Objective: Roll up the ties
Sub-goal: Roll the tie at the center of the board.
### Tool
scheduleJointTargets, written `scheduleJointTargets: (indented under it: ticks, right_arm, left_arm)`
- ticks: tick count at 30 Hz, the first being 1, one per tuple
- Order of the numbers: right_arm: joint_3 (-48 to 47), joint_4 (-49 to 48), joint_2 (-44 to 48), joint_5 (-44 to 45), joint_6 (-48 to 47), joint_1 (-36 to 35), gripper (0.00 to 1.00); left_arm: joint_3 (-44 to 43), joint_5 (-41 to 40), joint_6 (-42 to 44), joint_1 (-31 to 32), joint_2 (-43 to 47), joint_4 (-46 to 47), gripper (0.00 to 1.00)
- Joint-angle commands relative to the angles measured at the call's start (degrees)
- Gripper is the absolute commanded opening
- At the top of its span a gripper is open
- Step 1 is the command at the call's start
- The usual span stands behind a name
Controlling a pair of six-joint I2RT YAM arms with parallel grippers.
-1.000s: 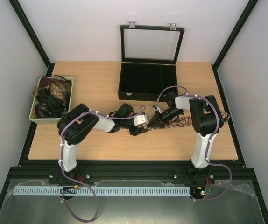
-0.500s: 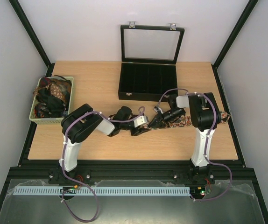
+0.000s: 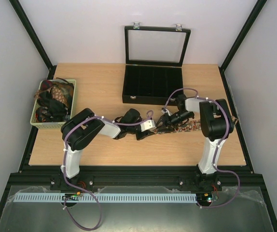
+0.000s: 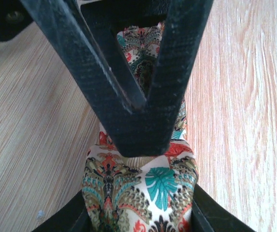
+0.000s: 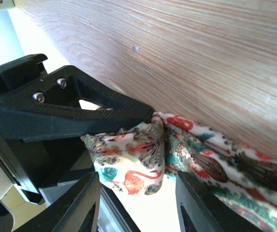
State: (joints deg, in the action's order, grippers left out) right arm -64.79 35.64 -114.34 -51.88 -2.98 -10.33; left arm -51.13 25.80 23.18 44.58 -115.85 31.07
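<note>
Pale wooden bench (image 3: 100, 92), white walls (image 3: 80, 29). Cream paisley-print fabric tie (image 3: 190, 126) lies from mid-bench toward the right edge. Left gripper (image 4: 143, 140) pinches its folded end; right gripper (image 5: 137, 178) has jaws apart around the fold. Right arm (image 3: 214, 123) hides 1 stretch.

Pale walls (image 3: 80, 29) enclose a light wooden table (image 3: 100, 92) framed by black posts (image 3: 31, 31).

The left claw (image 4: 143, 136) pinches a fold of the patterned tie (image 4: 159, 186), its black fingers (image 4: 92, 72) on either side of it. The wooden surface (image 4: 240, 96) lies underneath.
</note>
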Motion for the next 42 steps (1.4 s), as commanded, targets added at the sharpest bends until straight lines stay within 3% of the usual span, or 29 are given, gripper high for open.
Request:
scheduleJointTargets:
  ticks: [1, 11, 14, 16, 23, 31, 38, 42]
  right_arm:
    - [1.9, -0.59, 3.11, 0.79, 4.04, -1.04, 0.43]
    - [2.07, -6.24, -0.1, 2.07, 7.9, -4.5, 0.29]
    - [1.94, -5.8, -1.0, 4.05, 6.97, -4.3, 0.08]
    - [2.36, -5.69, -1.18, 4.26, 6.68, -3.75, 0.02]
    - [4.18, -2.45, -6.76, 3.4, 3.17, -0.4, 0.01]
    - [4.01, -0.04, -11.06, 5.95, 1.01, 2.63, 0.01]
    - [2.57, 0.71, -12.76, 6.71, 0.98, 2.8, 0.01]
    - [1.8, 0.83, -12.52, 6.86, 1.14, 2.83, 0.02]
  left_arm:
    - [1.0, -5.79, 2.03, -0.31, -1.99, -17.66, 0.34]
    - [0.92, -6.2, 1.87, -0.02, -2.19, -18.69, 0.36]
    - [1.26, -6.37, 1.87, 0.0, -2.16, -18.67, 0.36]
    - [1.51, -6.31, 1.87, -0.03, -2.02, -18.47, 0.37]
    - [4.3, -1.33, 1.32, -1.46, 1.16, -12.4, 0.63]
    - [6.56, 1.47, -0.27, -1.28, 1.86, -1.12, 0.72]
    - [1.36, 2.92, -2.55, -0.27, -4.24, 2.61, 0.65]
    - [-0.27, 2.76, -1.45, 0.07, -5.71, 0.34, 0.46]
